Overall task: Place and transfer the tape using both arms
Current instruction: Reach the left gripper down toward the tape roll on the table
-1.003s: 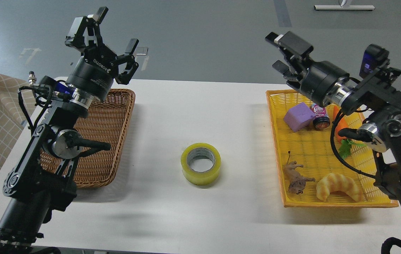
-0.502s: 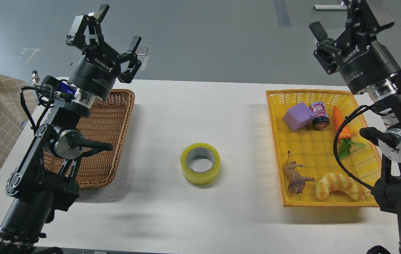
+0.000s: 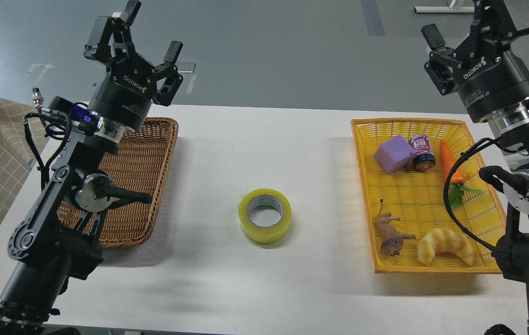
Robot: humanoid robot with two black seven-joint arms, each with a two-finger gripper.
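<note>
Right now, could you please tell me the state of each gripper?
Left gripper: open, holding nothing.
Right gripper: open, holding nothing.

Bare table around tape

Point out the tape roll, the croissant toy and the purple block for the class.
tape roll [image 3: 265,235], head view, on its yellow outer wall.
croissant toy [image 3: 446,244], head view, on the middle of its arched back.
purple block [image 3: 394,152], head view, on its top face.
</note>
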